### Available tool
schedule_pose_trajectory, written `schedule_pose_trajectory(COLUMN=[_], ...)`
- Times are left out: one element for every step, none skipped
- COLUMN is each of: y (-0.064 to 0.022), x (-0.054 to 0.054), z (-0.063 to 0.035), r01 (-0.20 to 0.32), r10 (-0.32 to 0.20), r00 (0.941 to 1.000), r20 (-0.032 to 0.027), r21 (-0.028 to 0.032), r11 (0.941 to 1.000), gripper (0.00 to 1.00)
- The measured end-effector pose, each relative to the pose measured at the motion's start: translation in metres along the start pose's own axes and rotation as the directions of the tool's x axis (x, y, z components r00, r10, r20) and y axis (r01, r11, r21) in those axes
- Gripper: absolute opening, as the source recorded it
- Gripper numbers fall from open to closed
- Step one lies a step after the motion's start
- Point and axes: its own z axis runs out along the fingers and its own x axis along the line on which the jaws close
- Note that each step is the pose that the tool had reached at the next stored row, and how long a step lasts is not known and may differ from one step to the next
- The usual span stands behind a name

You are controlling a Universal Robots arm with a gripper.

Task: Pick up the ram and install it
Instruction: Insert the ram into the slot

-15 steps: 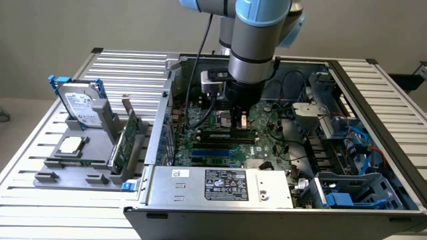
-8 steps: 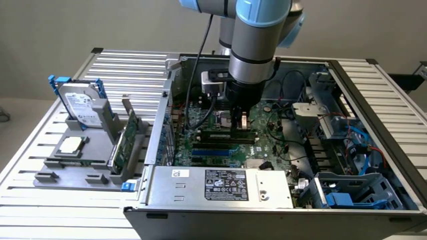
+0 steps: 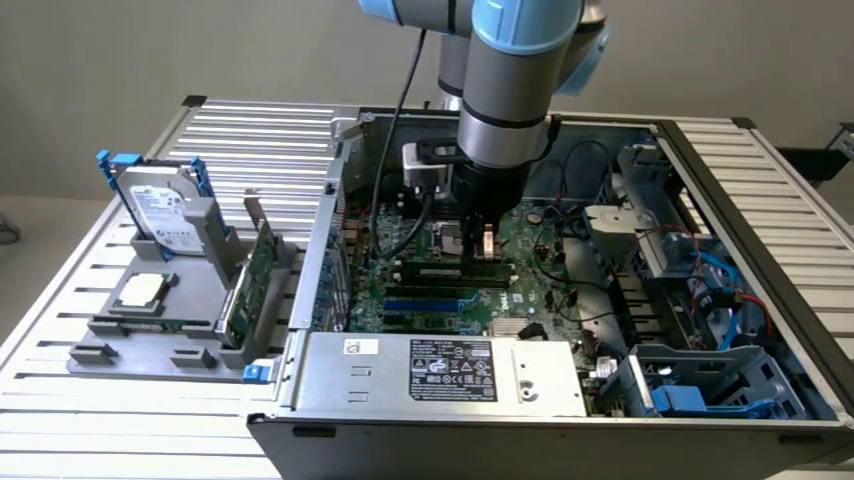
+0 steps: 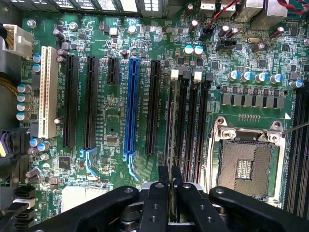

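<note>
Power supply (image 3: 441,368): grey labelled box at the near edge of the open computer case (image 3: 534,450).
End effector (image 3: 483,243) (image 4: 171,170): clamped on the ram, lowered over the motherboard (image 3: 534,300).
Ram (image 4: 171,154): gripped edge-on, lined up along the black memory slots (image 4: 193,125) beside the CPU socket (image 4: 246,166); contact with a slot unclear.
Exterior view's left: hard drive (image 3: 167,210) and expansion card (image 3: 260,275) upright on the slatted table (image 3: 254,130).

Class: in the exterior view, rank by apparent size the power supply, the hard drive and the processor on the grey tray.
1. Power supply, though it looks nearest the camera.
2. Hard drive.
3. Processor.
</note>
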Motion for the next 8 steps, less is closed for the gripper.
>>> schedule_pose_trajectory(y=[0.0000, 0.0000, 0.0000, 0.0000, 0.0000, -0.0001, -0.0001, 0.0000], x=[0.0000, 0.0000, -0.0001, 0.0000, -0.0001, -0.0001, -0.0001, -0.0001], z=[0.0002, 0.0004, 0.0007, 0.0009, 0.0011, 0.0012, 0.0012, 0.0012], r01=[0.000, 0.000, 0.000, 0.000, 0.000, 0.000, 0.000, 0.000], r10=[0.000, 0.000, 0.000, 0.000, 0.000, 0.000, 0.000, 0.000], r00=[1.0000, 1.0000, 1.0000, 1.0000, 1.0000, 1.0000, 1.0000, 1.0000], r20=[0.0001, 0.0001, 0.0002, 0.0001, 0.0002, 0.0001, 0.0000, -0.0001], r21=[0.0000, 0.0000, 0.0000, 0.0000, 0.0000, 0.0000, -0.0001, -0.0001], r11=[1.0000, 1.0000, 1.0000, 1.0000, 1.0000, 1.0000, 1.0000, 1.0000], gripper=[0.13, 0.13, 0.13, 0.13, 0.13, 0.13, 0.13, 0.13])
